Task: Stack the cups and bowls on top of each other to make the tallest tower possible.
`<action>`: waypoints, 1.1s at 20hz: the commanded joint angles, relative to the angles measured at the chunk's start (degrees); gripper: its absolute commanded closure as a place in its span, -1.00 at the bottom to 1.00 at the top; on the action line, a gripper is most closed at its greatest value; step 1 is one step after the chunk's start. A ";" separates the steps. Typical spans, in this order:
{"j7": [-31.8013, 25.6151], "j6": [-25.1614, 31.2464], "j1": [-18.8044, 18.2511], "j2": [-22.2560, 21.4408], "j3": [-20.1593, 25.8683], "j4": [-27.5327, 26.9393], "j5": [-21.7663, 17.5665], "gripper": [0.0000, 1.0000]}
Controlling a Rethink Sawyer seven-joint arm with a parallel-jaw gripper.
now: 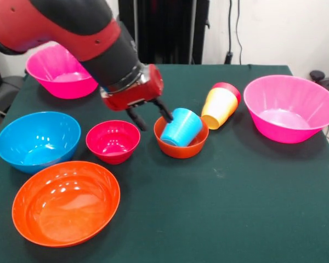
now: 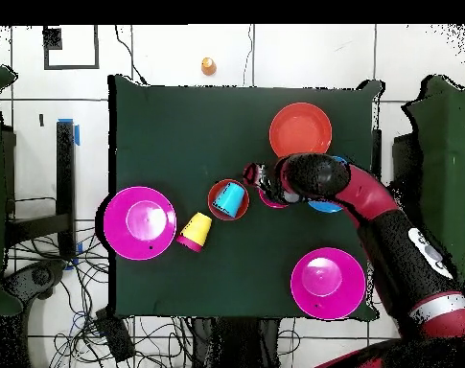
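Here, in the front view, the red and black arm (image 1: pixel 82 38) comes down from the upper left, and its gripper (image 1: pixel 149 116) hangs just left of the small orange bowl (image 1: pixel 181 143). The two dark fingers (image 1: pixel 136 118) are spread apart and hold nothing; one fingertip is close to the rim of the blue cup (image 1: pixel 181 127), but I cannot tell if it touches. The blue cup lies tilted inside the small orange bowl. To the right, the yellow cup (image 1: pixel 219 107) lies on its side on the green counter (image 1: pixel 230 197), with a red cup (image 1: pixel 229 87) nested in it. A large pink bowl (image 1: pixel 290 108) stands at the right, another pink bowl (image 1: pixel 60 71) at the far left. The crimson bowl (image 1: pixel 113 141) stands upright just left of the small orange bowl, the blue bowl (image 1: pixel 37 140) further left, and the wide orange bowl (image 1: pixel 66 203) in front.

In the overhead view, the gripper (image 2: pixel 258 177) is just beside the small orange bowl (image 2: pixel 217 204), which holds the blue cup (image 2: pixel 231 199). The yellow cup (image 2: pixel 196 230) lies near it, between this bowl and one pink bowl (image 2: pixel 140 222). The wide orange bowl (image 2: pixel 300 129) and the other pink bowl (image 2: pixel 327 283) are well apart.
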 commanded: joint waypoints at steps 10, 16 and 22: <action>-8.75 6.01 4.45 4.54 -6.10 -2.56 -11.89 -1.00; -8.92 6.63 3.82 5.37 -6.27 -3.10 -13.24 -1.00; -8.96 7.74 3.60 4.11 -7.35 -2.91 -14.36 -1.00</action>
